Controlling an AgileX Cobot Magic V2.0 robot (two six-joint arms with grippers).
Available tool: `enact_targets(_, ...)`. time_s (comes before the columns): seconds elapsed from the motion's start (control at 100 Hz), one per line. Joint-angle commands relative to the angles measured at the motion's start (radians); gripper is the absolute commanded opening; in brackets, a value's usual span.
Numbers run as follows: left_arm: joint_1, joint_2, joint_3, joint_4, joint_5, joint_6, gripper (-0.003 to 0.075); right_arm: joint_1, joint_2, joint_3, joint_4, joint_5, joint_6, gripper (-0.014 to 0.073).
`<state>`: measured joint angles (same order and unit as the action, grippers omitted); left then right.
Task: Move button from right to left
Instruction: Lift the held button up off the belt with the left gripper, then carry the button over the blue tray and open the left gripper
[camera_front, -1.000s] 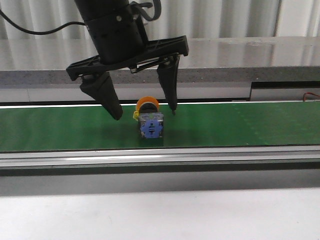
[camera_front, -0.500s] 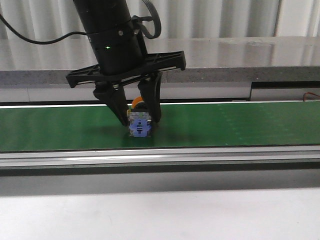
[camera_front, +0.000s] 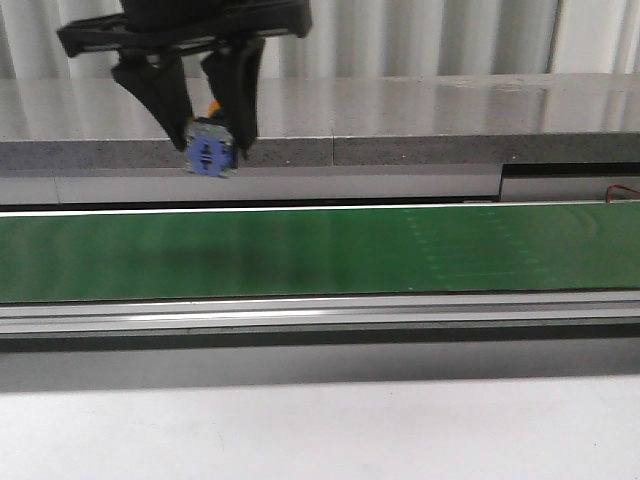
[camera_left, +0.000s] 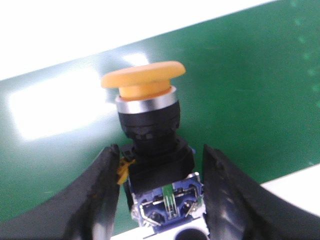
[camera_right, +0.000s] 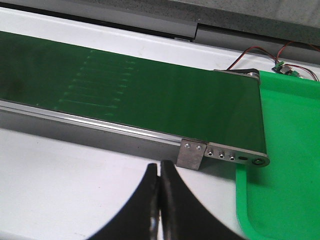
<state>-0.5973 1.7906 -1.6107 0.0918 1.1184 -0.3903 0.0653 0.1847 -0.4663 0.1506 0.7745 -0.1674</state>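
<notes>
Push button (camera_front: 210, 155): yellow mushroom head, black collar, blue-and-clear contact block. Held in the air, well above the green conveyor belt (camera_front: 320, 250), at about 10 o'clock in the front view.

Left end effector (camera_front: 210, 140): clamped on the button, fingers pressing the contact block from both sides. Judged a carry grip, leaving head and collar free and the part clear of the belt for travel leftward.

Right end effector (camera_right: 160, 200): fingers pressed together, nothing between them, parked over the white bench (camera_right: 65, 175) near the belt's end roller, beside a green tray (camera_right: 290, 165).

View notes: the left wrist view alone shows the whole head (camera_left: 143, 79), a silver ring and the contact terminals; the front view alone shows the lift height; only the right wrist view shows the tray.
</notes>
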Motion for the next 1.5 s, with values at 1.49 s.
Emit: enact_targets(1.49, 0.872, 0.071, 0.158, 0.208, 0.016, 0.502, -0.0020, 0.001, 0.012, -0.021, 0.005, -0.076, -0.010, -0.0066)
